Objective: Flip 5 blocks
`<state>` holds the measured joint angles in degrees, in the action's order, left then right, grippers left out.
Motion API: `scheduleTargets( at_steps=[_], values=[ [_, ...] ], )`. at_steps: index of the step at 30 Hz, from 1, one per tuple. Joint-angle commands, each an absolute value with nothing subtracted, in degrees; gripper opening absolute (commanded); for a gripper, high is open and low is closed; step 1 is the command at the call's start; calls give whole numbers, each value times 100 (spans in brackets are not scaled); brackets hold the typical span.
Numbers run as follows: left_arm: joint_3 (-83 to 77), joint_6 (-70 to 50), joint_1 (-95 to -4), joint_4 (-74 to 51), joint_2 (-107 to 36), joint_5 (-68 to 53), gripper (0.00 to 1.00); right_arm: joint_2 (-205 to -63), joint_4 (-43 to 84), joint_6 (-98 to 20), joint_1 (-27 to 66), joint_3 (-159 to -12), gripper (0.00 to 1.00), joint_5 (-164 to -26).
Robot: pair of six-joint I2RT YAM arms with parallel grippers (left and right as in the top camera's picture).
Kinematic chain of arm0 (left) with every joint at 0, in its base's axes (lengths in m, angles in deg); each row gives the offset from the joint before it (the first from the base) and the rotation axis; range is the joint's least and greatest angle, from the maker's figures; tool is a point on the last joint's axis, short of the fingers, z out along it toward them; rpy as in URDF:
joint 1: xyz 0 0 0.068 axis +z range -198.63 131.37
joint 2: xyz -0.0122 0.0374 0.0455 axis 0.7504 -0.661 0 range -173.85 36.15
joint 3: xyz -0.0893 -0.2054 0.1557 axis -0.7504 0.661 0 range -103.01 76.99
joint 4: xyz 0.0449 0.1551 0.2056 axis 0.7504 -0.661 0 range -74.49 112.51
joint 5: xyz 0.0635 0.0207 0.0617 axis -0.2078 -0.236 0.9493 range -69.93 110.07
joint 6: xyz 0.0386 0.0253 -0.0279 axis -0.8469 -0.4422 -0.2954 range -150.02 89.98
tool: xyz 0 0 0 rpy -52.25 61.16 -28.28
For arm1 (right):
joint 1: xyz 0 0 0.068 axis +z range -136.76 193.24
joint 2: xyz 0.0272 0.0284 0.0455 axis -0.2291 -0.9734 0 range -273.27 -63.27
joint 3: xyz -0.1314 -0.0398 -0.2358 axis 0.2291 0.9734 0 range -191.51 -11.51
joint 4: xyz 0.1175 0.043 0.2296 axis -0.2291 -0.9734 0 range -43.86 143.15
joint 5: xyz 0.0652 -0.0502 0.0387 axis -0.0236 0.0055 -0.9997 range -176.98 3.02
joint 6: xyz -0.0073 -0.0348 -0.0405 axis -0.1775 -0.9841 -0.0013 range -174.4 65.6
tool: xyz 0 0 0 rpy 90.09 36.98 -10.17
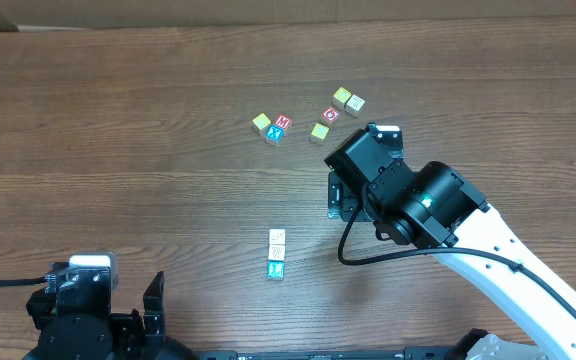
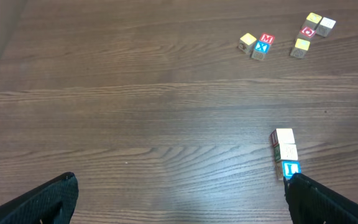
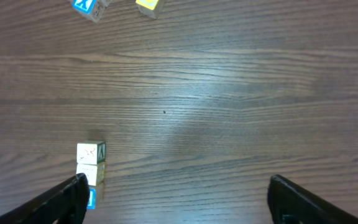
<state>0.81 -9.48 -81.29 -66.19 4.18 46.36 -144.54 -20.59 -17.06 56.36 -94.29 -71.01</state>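
Both grippers stand wide open and hold nothing. The right gripper (image 3: 178,183) hangs over bare wood just beside the row of three blocks (image 1: 277,253), and the left gripper (image 2: 182,186) is held high on the robot's side of the table (image 1: 118,150). The row's long axis runs straight away from the robot, with the blue block (image 1: 276,269) nearest and two cream blocks (image 1: 277,237) beyond it, all touching. The scattered blocks (image 1: 320,131) lie farther off, with red, yellow and blue faces. All are small, square-edged wooden cubes on dark grained wood. Open wood stretches to the left.
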Motion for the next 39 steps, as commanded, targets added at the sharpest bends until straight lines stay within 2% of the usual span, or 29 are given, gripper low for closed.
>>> scheduleTargets(
  at_steps=[1, 3, 39],
  values=[
    [0, -1075, -8166, -6615, 477, 4747, 100, -14410, -2041, -1684, 5625, -9589, 96, -7053],
    [0, -1075, -8166, -6615, 477, 4747, 100, -14410, -2041, -1684, 5625, -9589, 100, -7053],
    [0, -1075, -8166, -6615, 477, 4745, 100, -14410, -2046, -1686, 5625, -9589, 100, -7055]
  ],
)
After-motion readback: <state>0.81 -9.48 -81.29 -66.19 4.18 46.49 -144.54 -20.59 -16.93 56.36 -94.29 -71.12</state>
